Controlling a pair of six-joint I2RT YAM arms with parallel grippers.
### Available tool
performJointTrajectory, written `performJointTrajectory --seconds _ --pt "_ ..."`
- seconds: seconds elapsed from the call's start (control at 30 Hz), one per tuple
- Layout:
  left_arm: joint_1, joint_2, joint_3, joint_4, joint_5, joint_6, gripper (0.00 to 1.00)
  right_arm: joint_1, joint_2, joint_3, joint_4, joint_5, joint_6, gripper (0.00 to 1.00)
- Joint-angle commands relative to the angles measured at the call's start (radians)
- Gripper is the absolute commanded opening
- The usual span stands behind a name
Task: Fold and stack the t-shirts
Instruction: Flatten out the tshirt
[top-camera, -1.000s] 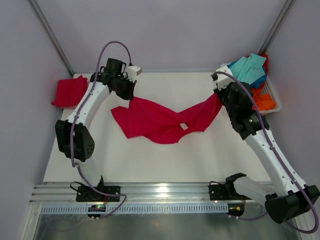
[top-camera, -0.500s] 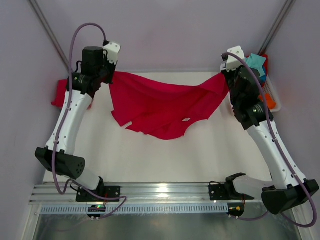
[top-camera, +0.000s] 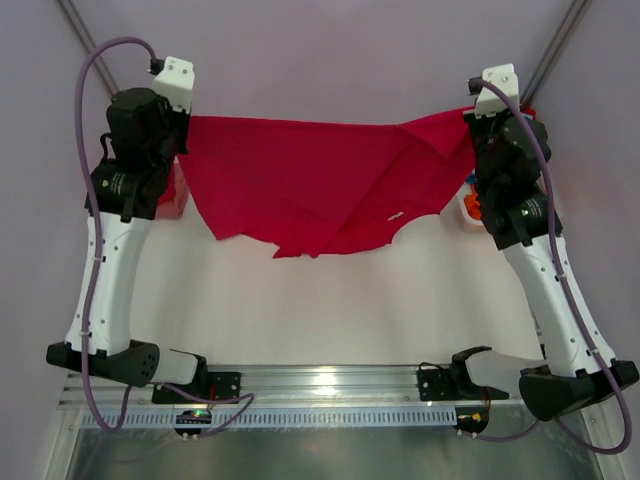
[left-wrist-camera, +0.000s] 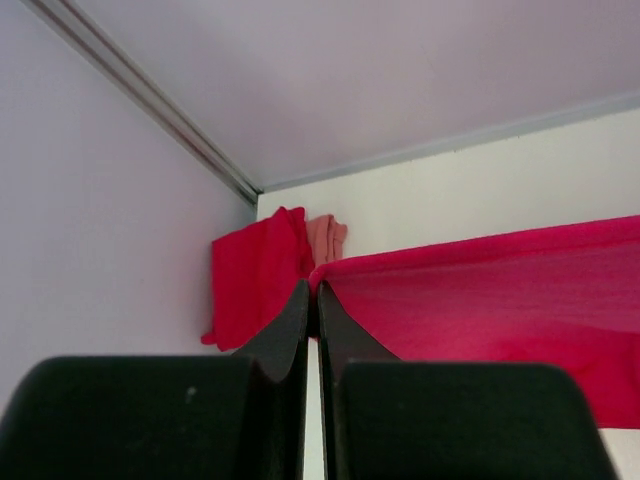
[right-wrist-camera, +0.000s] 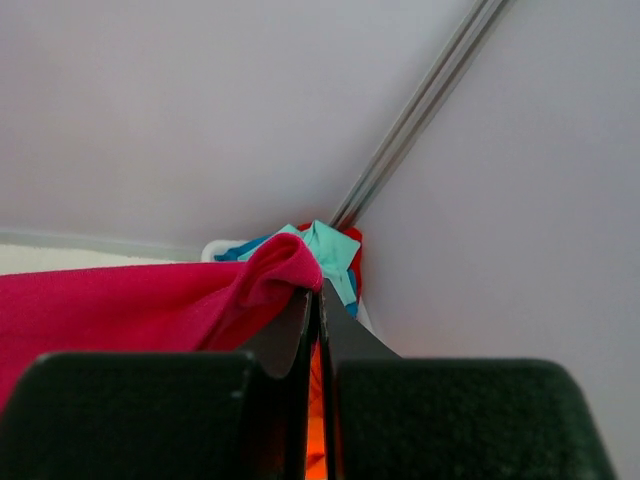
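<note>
Two robot arms hold a crimson t-shirt (top-camera: 320, 185) stretched wide between them, raised above the white table (top-camera: 300, 300). The left gripper (top-camera: 184, 128) is clenched on one upper corner. In its wrist view the two black fingers (left-wrist-camera: 290, 330) press together with the cloth edge pinched at their tips. The right gripper (top-camera: 470, 120) is clamped on the opposite corner, and a bunched fold of cloth rises just over its tips.

From both grippers the shirt hangs down as a broad sheet, its lower edge uneven and drooping between the arms. Whether that edge touches the table cannot be told.

Just beyond the left gripper, to its outer side, a folded red t-shirt (left-wrist-camera: 255, 275) lies in the table's far corner with a salmon pink t-shirt (left-wrist-camera: 326, 238) touching it. Past the right gripper's tips, a white basket (right-wrist-camera: 212, 247) holds a teal t-shirt (right-wrist-camera: 328, 250), and orange cloth (right-wrist-camera: 315, 395) shows below the fingers. Seen from above, the hanging sheet hides much of the far table, and the left arm covers part of the folded red shirt.
</note>
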Motion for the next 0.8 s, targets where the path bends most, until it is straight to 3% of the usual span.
performJointTrajectory --seconds 0.0,0.1,0.57,0.77 --pt "0.009 -0.056 0.072 0.044 -0.046 0.017 0.00 -0.010 -0.044 0.117 0.032 0.015 0.004 0.03" --pt "0.009 -0.086 0.094 0.013 -0.037 0.010 0.00 -0.010 -0.070 0.233 -0.050 -0.031 0.032 0.03" --pt "0.007 -0.342 0.097 -0.062 0.129 -0.104 0.00 -0.010 -0.351 0.453 -0.398 -0.373 0.133 0.03" --pt "0.009 -0.483 0.020 -0.076 0.234 -0.128 0.00 -0.010 -0.432 0.560 -0.518 -0.462 0.187 0.03"
